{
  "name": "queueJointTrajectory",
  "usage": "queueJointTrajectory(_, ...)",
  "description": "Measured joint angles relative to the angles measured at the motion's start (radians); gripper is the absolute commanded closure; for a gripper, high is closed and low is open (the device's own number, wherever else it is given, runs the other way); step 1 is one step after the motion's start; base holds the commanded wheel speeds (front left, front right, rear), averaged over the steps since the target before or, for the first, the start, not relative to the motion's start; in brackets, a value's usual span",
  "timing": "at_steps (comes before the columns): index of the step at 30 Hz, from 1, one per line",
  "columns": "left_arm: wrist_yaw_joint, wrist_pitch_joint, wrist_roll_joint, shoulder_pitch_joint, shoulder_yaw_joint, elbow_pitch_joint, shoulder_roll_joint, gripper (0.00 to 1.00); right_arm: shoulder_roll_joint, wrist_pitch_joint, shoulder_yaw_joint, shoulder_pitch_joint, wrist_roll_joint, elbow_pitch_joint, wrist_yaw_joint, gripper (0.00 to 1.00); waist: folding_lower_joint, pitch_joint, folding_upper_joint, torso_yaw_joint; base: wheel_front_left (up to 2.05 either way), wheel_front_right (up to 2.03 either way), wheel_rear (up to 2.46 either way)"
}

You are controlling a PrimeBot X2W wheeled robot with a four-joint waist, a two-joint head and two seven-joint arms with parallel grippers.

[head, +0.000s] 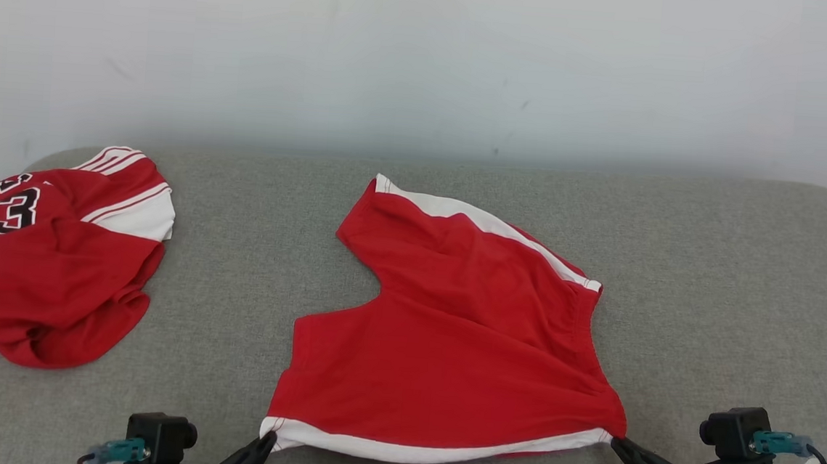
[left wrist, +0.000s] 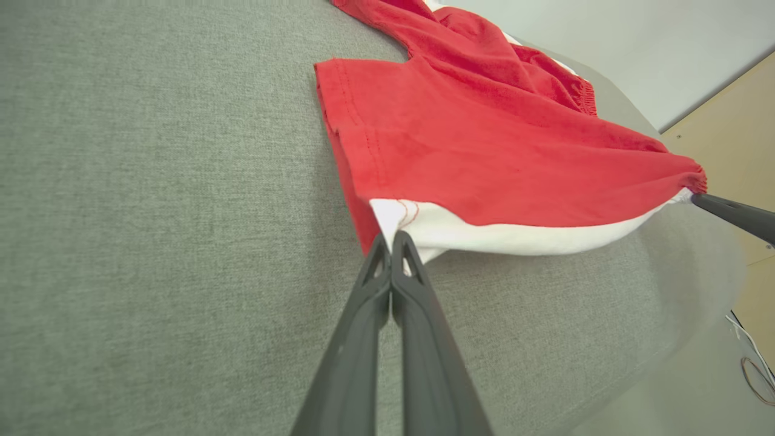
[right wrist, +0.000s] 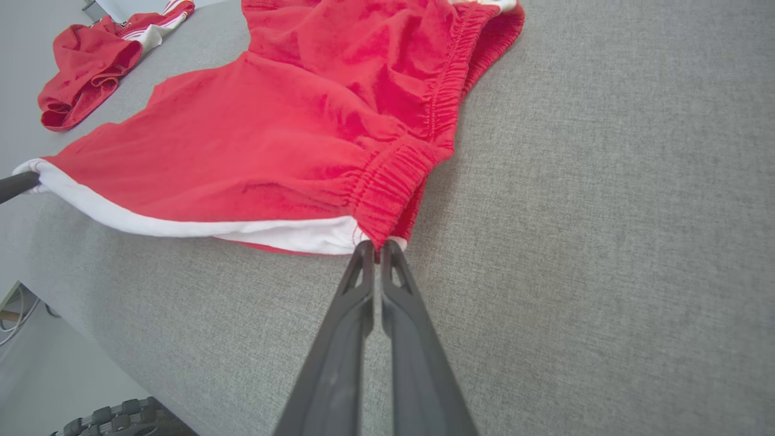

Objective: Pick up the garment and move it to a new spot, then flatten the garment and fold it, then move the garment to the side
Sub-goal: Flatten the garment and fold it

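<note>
The garment (head: pixel 449 344) is a pair of red shorts with white side stripes, spread across the middle of the grey padded table (head: pixel 707 296). My left gripper (head: pixel 266 441) is shut on its near left corner, the white hem of a leg; in the left wrist view the closed fingertips of that gripper (left wrist: pixel 390 239) pinch the white edge of the shorts (left wrist: pixel 484 151). My right gripper (head: pixel 616 443) is shut on the near right corner at the elastic waistband, and its wrist view shows the gripper (right wrist: pixel 375 247) pinching the gathered waistband of the shorts (right wrist: pixel 290 139). The near edge sags between both grippers.
A second red garment, a jersey (head: pixel 47 265) with black numbers and white trim, lies crumpled at the table's far left, also seen as a red jersey heap (right wrist: pixel 91 60) from the right wrist. A pale wall stands behind the table. The table's near edge runs just below both grippers.
</note>
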State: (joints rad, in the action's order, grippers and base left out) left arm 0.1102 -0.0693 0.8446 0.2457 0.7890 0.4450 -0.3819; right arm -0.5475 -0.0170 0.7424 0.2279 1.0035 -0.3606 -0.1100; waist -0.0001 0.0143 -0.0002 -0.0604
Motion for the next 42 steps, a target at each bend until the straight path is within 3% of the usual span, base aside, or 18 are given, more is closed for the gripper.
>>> queueJointTrajectory(10,-0.076,0.009,-0.024,0.003,-0.002,-0.021,-0.006,1.0,-0.016,0.046,0.001,-0.013,-0.001,0.049,0.059,1.0,0.0002,-0.025,0.0001,-0.011,0.0,0.0,0.0)
queueJointTrajectory(24,-0.092,0.058,-0.026,0.003,0.027,-0.035,-0.004,1.0,-0.025,0.113,0.012,-0.013,0.0,0.086,0.11,1.0,0.0002,-0.043,0.0002,-0.013,0.0,0.0,0.0)
queueJointTrajectory(42,-0.1,0.097,-0.016,-0.016,0.033,-0.036,-0.004,1.0,-0.042,0.177,0.016,-0.02,0.035,0.115,0.139,1.0,0.0002,-0.031,0.0002,-0.015,0.0,0.0,0.0)
